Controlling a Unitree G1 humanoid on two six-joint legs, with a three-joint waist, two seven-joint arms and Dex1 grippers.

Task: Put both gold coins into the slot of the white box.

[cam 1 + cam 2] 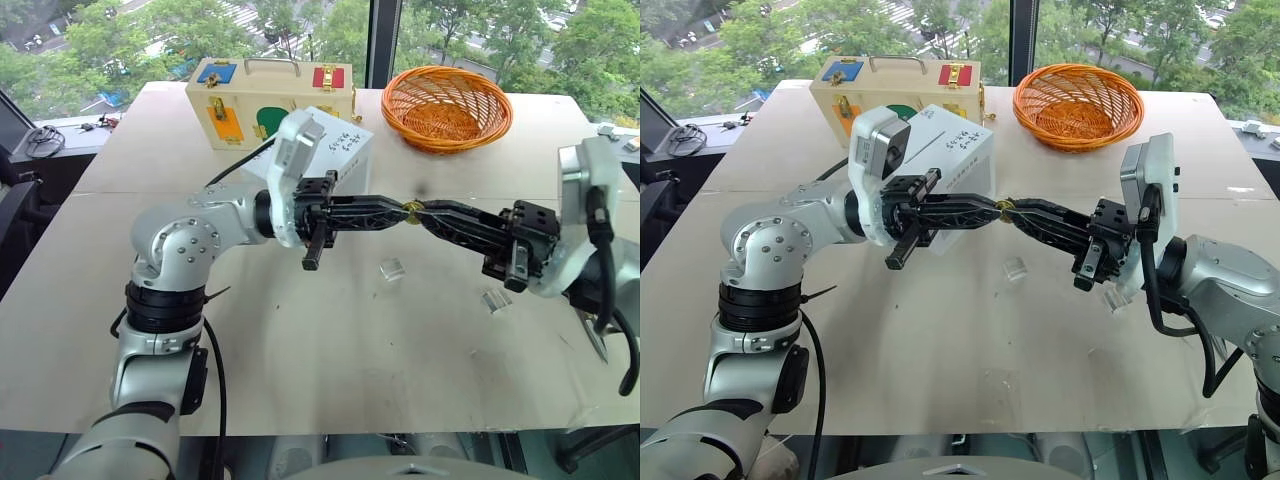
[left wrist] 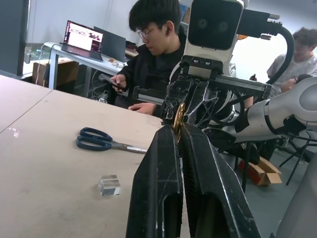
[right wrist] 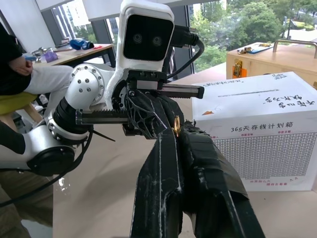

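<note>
Holding both pincers tip to tip above the counter [image 1: 300, 340], I see left pincer [image 1: 398, 212] and right pincer [image 1: 424, 211] clamped on 1 gold coin [image 1: 411, 210]; white box [image 1: 965, 150] slot awaits.

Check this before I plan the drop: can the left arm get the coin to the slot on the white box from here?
Probably yes. The left hand, shut on the gold coin with the right hand, hovers beside the white box, whose top looks uncovered.
</note>
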